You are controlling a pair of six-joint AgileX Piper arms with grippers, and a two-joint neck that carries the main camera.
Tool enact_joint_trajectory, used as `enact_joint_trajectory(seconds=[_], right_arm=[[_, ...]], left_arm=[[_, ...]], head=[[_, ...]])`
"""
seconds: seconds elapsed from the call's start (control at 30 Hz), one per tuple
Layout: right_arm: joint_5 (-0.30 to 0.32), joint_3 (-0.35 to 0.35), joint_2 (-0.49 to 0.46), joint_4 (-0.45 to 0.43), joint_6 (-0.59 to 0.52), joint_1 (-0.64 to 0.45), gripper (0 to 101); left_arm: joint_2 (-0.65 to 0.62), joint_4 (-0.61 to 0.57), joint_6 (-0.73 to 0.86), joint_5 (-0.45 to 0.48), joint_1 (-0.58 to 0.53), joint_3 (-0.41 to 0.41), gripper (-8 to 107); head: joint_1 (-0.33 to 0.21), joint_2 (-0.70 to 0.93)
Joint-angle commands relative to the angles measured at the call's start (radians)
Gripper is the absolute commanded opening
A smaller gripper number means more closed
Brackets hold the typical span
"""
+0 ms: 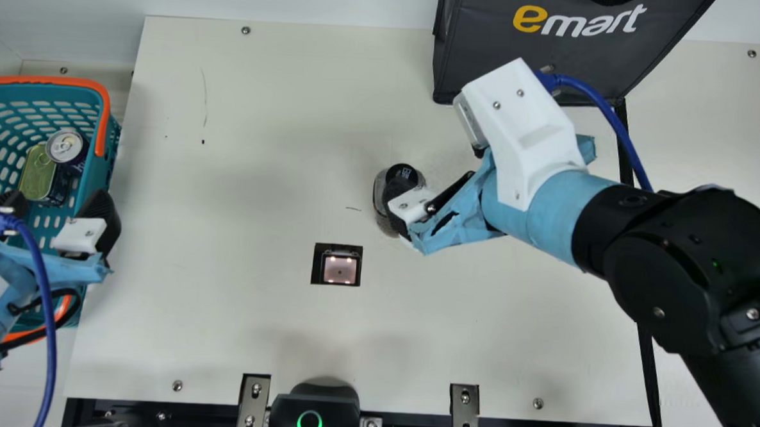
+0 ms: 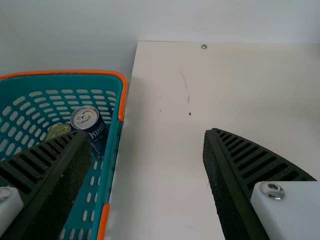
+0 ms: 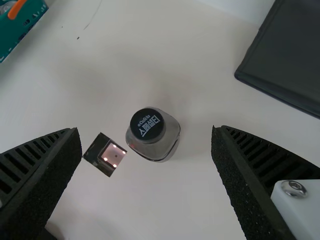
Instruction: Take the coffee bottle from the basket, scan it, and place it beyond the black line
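A: Item one, coffee bottle. We list it upright, cap uppermost, on the counter, just beside the scanner. Why there?

B: Our judgement: a handover spot. It is out of the basket, and from here the arm nearer the black line can take it. Standing cap up, it offers its sides to a grip from above.

A: Item two, left gripper: jaws wide apart, nothing held. One finger is over the basket, the other over the counter's margin. We take that post to suit lifting goods out; the can and the tin inside are not ours to fetch.

B: Item three, right gripper: jaws wide open, nothing held, angled down over the bottle.

A: And the bottle's place relative to those jaws?

B: In the right wrist view we find it between them, beyond the fingertips, with a gap on either side. We see no contact there; how far the tips must drop, we cannot tell.

A: Next entry, then?

B: We would lower, centre and close, then show its code to the scanner. Whether a scan is done, we cannot tell. Closing off-centre could tip it.
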Motion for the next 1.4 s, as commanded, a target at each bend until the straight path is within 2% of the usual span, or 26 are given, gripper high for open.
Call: enact_joint_trajectory(seconds=[0.0,0.1,0.17,0.33,1.37], right_arm=[[0.001,0.002,0.005,0.003,-0.004,0.003,91],[0.001,0.005,0.015,0.007,-0.01,0.012,91],[-0.004,-0.027,0.059,0.003,-0.008,0.023,91],[-0.004,-0.039,0.092,-0.004,-0.01,0.044,91],[-0.037,0.005,0.197,-0.034,-0.051,0.063,91]], left_arm=[[0.0,0.0,0.0,0.0,0.0,0.0,90],[0.0,0.0,0.0,0.0,0.0,0.0,90],[0.0,0.0,0.0,0.0,0.0,0.0,90],[0.0,0.0,0.0,0.0,0.0,0.0,90],[0.0,0.0,0.0,0.0,0.0,0.0,90]], head=[[-0.027,0.002],[-0.027,0.002],[-0.027,0.002],[-0.027,0.002],[-0.027,0.002]])
